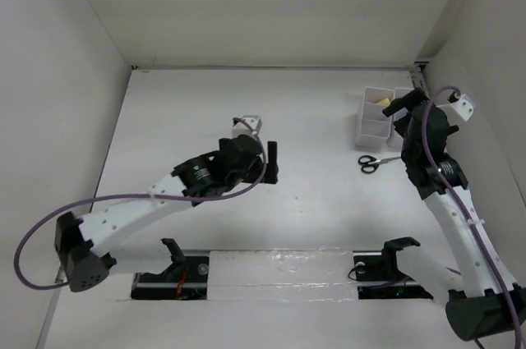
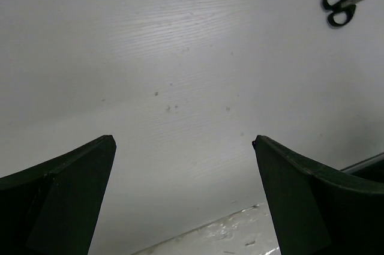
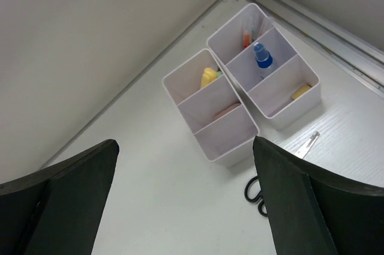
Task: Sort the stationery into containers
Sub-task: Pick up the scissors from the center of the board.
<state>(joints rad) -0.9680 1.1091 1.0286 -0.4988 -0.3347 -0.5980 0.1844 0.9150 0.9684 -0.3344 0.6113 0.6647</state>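
Observation:
Black-handled scissors (image 1: 374,163) lie flat on the table just in front of two white containers (image 1: 371,127); they also show in the left wrist view (image 2: 340,6) and the right wrist view (image 3: 257,192). The left bin (image 3: 231,138) holds a yellow highlighter (image 3: 208,77) and a pink highlighter (image 3: 225,111). The right bin (image 3: 294,108) holds a blue-capped bottle (image 3: 262,57), thin pens (image 3: 246,38) and a beige block (image 3: 301,92). My right gripper (image 3: 185,142) hangs open above the bins (image 1: 401,115). My left gripper (image 2: 183,141) is open over bare table mid-scene (image 1: 269,164).
White walls enclose the table on the left, back and right. A metal rail (image 3: 312,12) runs along the wall behind the bins. A glossy taped strip (image 1: 279,271) lies at the near edge between the arm bases.

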